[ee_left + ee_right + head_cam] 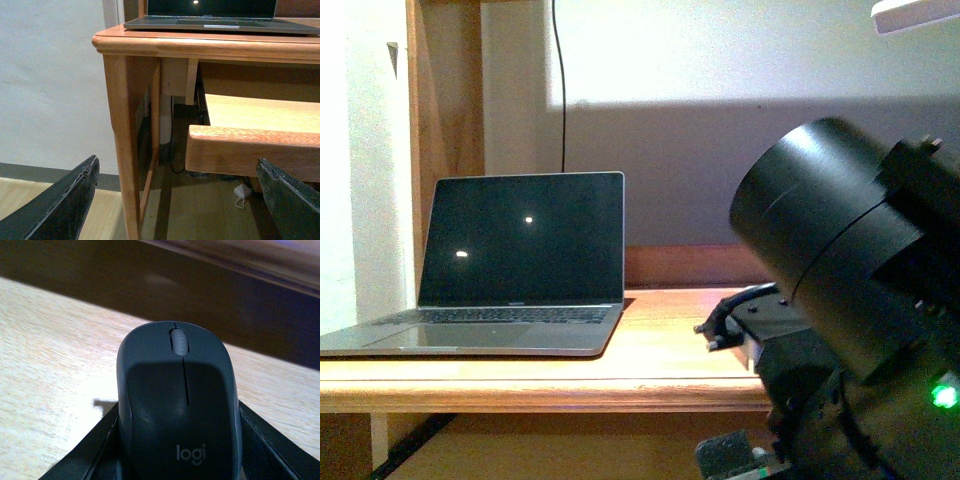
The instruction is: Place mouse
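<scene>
— Our right claw (179,412) is gripping the mouse (175,370), one black finger (90,460) pressing along each flank.

— And our left claw (176,162)?

— It's hanging spread wide with nothing between its tips, low down near the desk's left leg (122,150), facing the pull-out shelf (260,150).

— So where are we standing on the task?

— We're judging the carry as not yet done. The mouse is sitting over the pale wood of the pull-out shelf, below the desktop. What's remaining is the lift up onto the desktop, the setting down and the letting go — we're not able to tell whether its underside is touching the wood.

— How is it looking?

— Dark grey, a low rounded dome, with a lighter grey scroll wheel (178,341) at its far end and a thin seam running back from it. "logi" is showing at the near end — no cord anywhere. It's lying level and pointing away from us.
</scene>
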`<action>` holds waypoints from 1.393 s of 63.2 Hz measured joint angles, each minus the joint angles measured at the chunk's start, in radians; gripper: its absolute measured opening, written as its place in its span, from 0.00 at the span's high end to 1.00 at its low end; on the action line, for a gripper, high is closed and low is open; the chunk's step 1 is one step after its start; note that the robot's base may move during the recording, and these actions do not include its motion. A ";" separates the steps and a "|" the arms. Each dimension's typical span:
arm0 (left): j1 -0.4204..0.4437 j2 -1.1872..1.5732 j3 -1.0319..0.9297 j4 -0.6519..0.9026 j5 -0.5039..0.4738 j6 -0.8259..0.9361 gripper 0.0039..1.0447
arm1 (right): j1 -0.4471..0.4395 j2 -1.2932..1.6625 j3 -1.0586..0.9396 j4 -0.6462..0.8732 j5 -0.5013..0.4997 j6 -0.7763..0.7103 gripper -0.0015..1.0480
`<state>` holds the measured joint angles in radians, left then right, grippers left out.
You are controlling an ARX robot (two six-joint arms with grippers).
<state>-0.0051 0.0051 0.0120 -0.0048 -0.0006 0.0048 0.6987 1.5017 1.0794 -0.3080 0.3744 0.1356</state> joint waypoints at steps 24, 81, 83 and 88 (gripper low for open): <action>0.000 0.000 0.000 0.000 0.000 0.000 0.07 | -0.111 -0.233 -0.078 -0.062 -0.088 -0.101 0.46; 0.000 0.000 0.000 0.000 0.000 0.000 0.07 | -0.010 0.208 0.543 -0.186 0.115 0.066 0.46; 0.000 0.000 0.000 0.000 0.000 0.000 0.07 | -0.011 0.235 0.576 -0.199 0.133 0.076 0.46; 0.000 0.000 0.000 0.000 0.000 0.000 0.07 | -0.014 0.291 0.646 -0.223 0.167 0.087 0.46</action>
<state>-0.0051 0.0051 0.0120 -0.0048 -0.0006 0.0048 0.6842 1.7931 1.7252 -0.5312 0.5415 0.2222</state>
